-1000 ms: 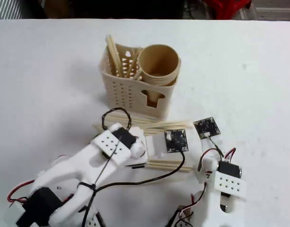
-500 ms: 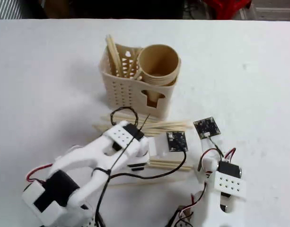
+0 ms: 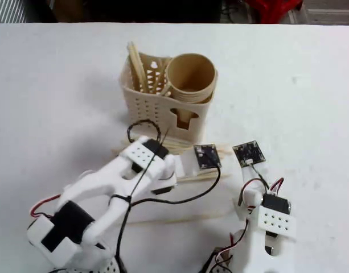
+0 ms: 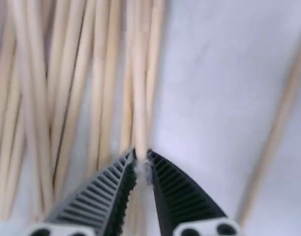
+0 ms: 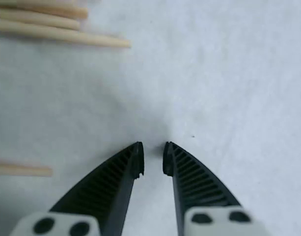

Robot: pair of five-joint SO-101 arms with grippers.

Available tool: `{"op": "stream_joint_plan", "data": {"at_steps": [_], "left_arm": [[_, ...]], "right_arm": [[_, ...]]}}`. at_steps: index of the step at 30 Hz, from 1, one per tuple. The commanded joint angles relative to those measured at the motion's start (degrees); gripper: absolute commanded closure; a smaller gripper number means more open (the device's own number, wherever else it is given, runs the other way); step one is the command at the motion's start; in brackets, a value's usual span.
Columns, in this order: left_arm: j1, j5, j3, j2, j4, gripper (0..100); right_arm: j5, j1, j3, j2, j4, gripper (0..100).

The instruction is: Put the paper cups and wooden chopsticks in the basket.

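— White tabletop (image 3: 60, 85), nearest item?
— Right gripper (image 5: 153, 157): parked low over bare surface, jaws open on nothing. It is kept out of the way, I'd judge.
— Next?
— Left gripper (image 4: 141, 164): down among the loose chopsticks (image 3: 222, 150), jaws pinched on one chopstick (image 4: 139, 98) near its end, likely to lift it.
— Farthest?
— Basket (image 3: 157, 111): upright just beyond the pile, paper cups (image 3: 208, 91) nested inside, stowed chopsticks (image 3: 135, 65) standing beside them.
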Motion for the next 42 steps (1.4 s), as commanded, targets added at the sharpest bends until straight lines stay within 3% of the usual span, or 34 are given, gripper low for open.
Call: {"op": "stream_joint_plan", "data": {"at_steps": [1,10,13,19,30,34,42], "left_arm": [[-0.57,0.53,-2.46,-0.31,3.69,96],[-0.66,0.97,-2.46,-7.08,5.1,95],[-0.66,1.05,-2.46,-8.4,2.81,90],[-0.66,0.62,-2.99,-1.63,-1.23,88],[-0.92,0.88,-12.4,12.0,1.23,90],[-1.01,0.88,-12.04,9.89,1.49,98],[-1.1,1.05,-12.04,-2.24,9.76,98]], "right_arm": [[0.53,-0.04,-0.26,-0.75,-0.84,91.4],[0.53,-0.13,-0.26,-0.75,-0.84,91.4],[0.53,-0.13,-0.26,-0.75,-0.84,91.4],[0.53,-0.13,-0.26,-0.75,-0.84,91.4],[0.53,-0.13,-0.26,-0.75,-0.84,91.4],[0.53,-0.13,-0.26,-0.75,-0.84,91.4],[0.53,-0.13,-0.26,-0.75,-0.84,91.4]]}}
